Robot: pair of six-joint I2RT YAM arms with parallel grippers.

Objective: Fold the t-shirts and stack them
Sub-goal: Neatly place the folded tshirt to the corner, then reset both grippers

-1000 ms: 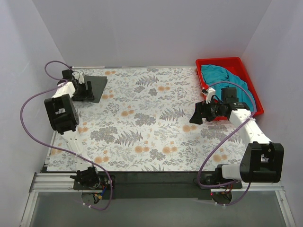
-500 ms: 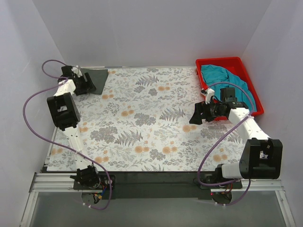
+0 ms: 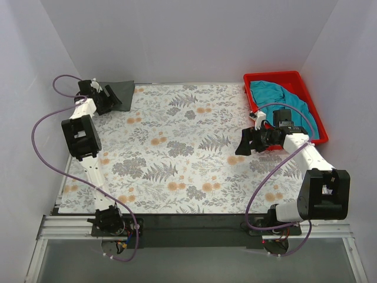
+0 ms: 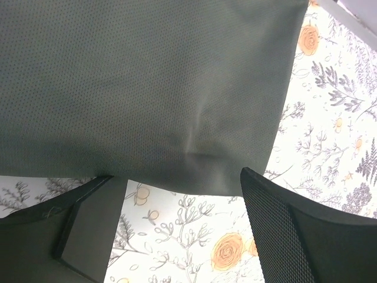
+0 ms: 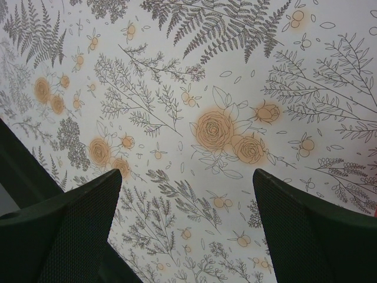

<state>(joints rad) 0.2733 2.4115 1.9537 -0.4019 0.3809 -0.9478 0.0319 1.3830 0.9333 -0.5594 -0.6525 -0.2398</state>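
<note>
Top external view: the dark charcoal grey t-shirt (image 3: 121, 92) is seen as a small folded piece at the far left corner of the floral-patterned table (image 3: 177, 156). The left gripper (image 3: 111, 101) is placed just beside its near left edge, with the left arm stretched along the left side of the table. The teal-blue t-shirt (image 3: 277, 94) is bunched inside the red bin (image 3: 274, 75) at the far right corner. The right gripper (image 3: 242, 142) is held over the right half of the table, near the bin's near left corner and well apart from the grey shirt.

Left wrist view: the grey cloth (image 4: 147, 76) fills the upper part, and a shallow crease is seen near its lower edge. The left gripper (image 4: 177, 183) is spread wide; its fingers (image 4: 288, 230) are set either side of that edge, and only the cloth edge and bare table are seen between them.

Right wrist view: the right gripper (image 5: 187, 174) is likewise spread wide, and only the flower print is seen between its fingers (image 5: 65, 230). No cloth is held.
</note>
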